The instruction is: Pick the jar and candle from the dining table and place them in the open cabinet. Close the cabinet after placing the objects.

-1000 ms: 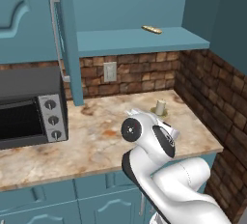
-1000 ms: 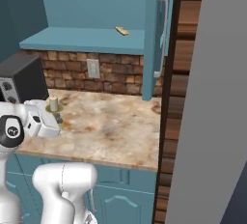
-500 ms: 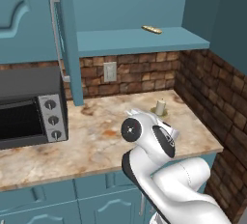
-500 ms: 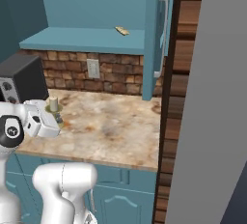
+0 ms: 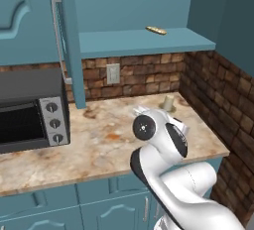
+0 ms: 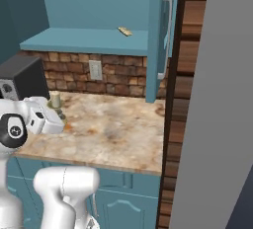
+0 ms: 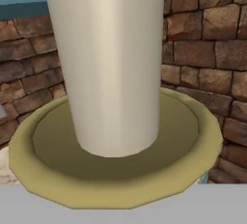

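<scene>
Right up close in the hand view stands one candle (image 7: pixel 112 63), a cream stub upright in a single yellow-brass dish; the jaws are shut on the candle, though their tips are hidden. From the base views the one white arm (image 5: pixel 163 140) reaches over the marbled bench (image 5: pixel 104 140), with the candle (image 5: pixel 168 103) just past its wrist, near the brick back wall (image 5: pixel 144 73). One black toaster oven (image 5: pixel 30 110) sits at the bench's left end, with three round knobs down its panel. One wall socket (image 5: pixel 113 73) is set in the brick. Farther up, the cabinet (image 5: pixel 149 40) stands open, one small tan object (image 5: pixel 156 30) lying on a teal shelf, one silver bar handle (image 5: pixel 58 35) on its open left door.
</scene>
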Robot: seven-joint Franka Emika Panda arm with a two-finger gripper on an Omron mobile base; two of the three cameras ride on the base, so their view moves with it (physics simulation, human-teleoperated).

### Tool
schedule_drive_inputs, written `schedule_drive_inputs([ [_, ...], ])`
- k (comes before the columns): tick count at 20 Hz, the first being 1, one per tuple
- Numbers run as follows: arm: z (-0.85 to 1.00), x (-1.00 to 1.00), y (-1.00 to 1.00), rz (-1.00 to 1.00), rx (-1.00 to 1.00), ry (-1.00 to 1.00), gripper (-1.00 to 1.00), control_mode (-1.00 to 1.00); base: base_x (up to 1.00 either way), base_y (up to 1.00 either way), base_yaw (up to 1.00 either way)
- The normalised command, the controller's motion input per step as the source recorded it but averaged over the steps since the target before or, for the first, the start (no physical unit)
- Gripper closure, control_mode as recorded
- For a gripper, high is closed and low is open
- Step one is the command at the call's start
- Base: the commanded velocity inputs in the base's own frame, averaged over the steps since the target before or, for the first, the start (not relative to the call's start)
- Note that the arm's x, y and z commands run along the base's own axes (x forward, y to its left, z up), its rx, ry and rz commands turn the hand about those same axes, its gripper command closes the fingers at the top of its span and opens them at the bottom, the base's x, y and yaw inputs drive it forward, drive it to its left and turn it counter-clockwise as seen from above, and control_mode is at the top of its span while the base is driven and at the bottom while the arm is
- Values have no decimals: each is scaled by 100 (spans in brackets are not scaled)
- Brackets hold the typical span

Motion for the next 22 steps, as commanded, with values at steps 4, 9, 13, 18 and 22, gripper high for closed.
schedule_drive_inputs([
  [4, 84, -21, -2, 11, -4, 2, 100, -100, 0, 0, 0],
  [9, 78, -19, 19, 19, -5, 11, 100, -100, 0, 0, 0],
  [13, 66, -5, 7, 19, -10, 4, 100, -100, 0, 0, 0],
  [18, 58, 0, 1, 16, -10, -5, 100, -100, 0, 0, 0],
  [22, 53, 9, 0, 16, 1, -4, 100, -100, 0, 0, 0],
])
